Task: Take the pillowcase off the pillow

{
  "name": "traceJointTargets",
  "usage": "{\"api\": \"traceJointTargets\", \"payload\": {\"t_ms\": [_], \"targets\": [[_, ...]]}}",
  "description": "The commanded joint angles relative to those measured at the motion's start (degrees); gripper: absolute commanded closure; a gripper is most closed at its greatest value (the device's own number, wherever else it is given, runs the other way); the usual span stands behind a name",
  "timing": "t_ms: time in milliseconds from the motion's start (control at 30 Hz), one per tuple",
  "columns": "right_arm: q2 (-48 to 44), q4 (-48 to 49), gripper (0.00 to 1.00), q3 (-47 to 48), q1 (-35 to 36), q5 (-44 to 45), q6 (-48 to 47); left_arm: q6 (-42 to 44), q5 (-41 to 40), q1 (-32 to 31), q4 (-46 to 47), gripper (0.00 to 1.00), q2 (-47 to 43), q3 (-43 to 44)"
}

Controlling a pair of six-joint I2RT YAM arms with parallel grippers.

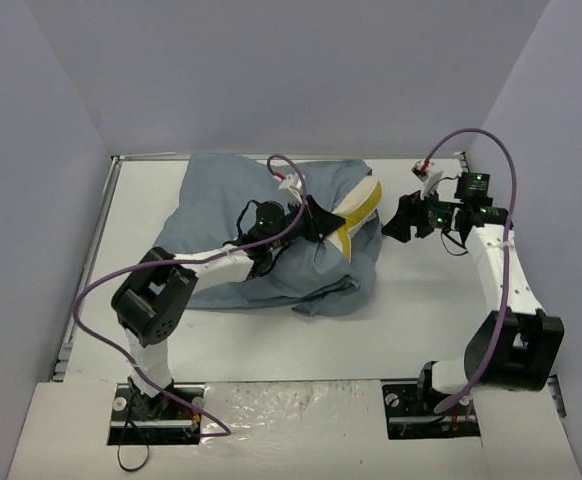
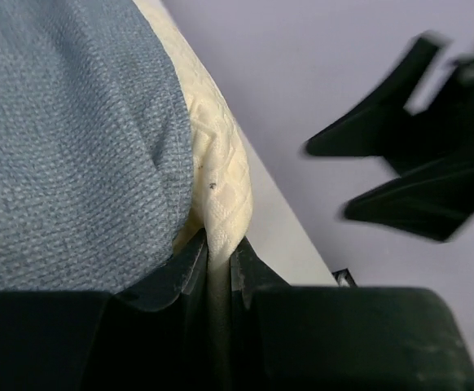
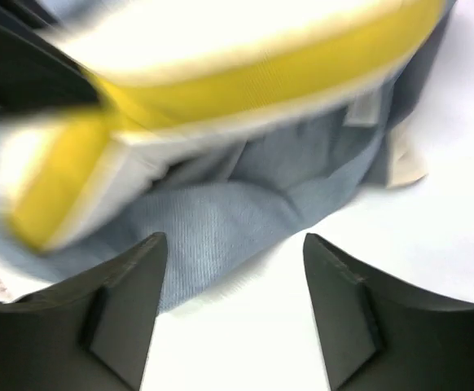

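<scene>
**Top external.** The pillowcase (image 1: pixel 241 215) lay bunched mid-table (image 1: pixel 146 200). The pillow (image 1: pixel 356 212) poked out of its right-hand opening, yellow seam (image 1: pixel 349 238) showing. The left gripper (image 1: pixel 321 222) sat at that exposed end. The right gripper (image 1: pixel 394 228) was just beside the pillow's end, apart from it.

**Left wrist.** The left jaws were pinched narrow on a thin lip of cream pillow (image 2: pixel 221 187), with the pillowcase (image 2: pixel 66 138) bulging right against the fingers.
- Risk: so shallow a bite on soft foam could slip out under a pull.
- Whether a fold of cloth was caught in the pinch could not be told. If it was, case and pillow would drag together.

**Right wrist.** The view was blurred. The right jaws stood wide with nothing between them, facing the loose blue-grey cloth (image 3: pixel 221 208) under the yellow seam (image 3: pixel 261 69).
- Risk: closing high would take the seam or foam instead of cloth, so both arms would hold the pillow and nothing would part.
- Risk: the two grippers were working close together, and a careless approach could knock them into each other.
</scene>
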Motion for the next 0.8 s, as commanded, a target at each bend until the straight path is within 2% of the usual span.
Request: {"api": "traceJointTargets", "payload": {"t_ms": [0, 100, 167, 200, 233, 367, 467, 667, 767], "targets": [[-4.67, -8.90, 0.35, 3.54, -3.11, -3.62, -4.32, -3.66, -0.29, -2.08, 14.81, 0.98, 5.39, 6.14], [-3.98, -8.64, 0.22, 2.84, -3.38, -3.09, 3.93, -6.65, 0.41, -3.32, 19.20, 0.98, 11.37, 8.61], [-0.38, -6.37, 0.19, 2.05, -4.60, -5.45, 12.71, -8.23, 0.85, -4.02, 22.01, 0.98, 13.93, 9.31], [1.02, -3.40, 0.16, 1.00, -5.31, -6.60, 16.13, -8.41, 1.20, -4.20, 22.37, 0.98, 14.28, 9.23], [3.39, -1.54, 0.15, 0.56, -6.62, -6.70, 23.82, -8.33, 1.55, -4.63, 23.33, 0.98, 14.63, 8.53], [6.48, 6.10, 0.11, -1.29, -7.25, -1.35, 36.77, -5.96, 1.38, -5.16, 24.22, 0.98, 13.23, 5.01], [7.01, 16.11, 0.05, -5.15, -6.55, -1.16, 45.04, -4.11, 1.73, -5.60, 23.61, 0.98, 12.18, 3.87], [10.00, 33.07, 0.05, -7.44, -3.03, -3.26, 54.82, 0.37, 2.96, -7.71, 18.34, 0.98, 11.03, 4.56], [11.23, 35.30, 0.05, -8.24, -1.98, -2.22, 58.09, 0.82, 3.40, -8.06, 17.80, 0.98, 11.30, 5.00]]}}
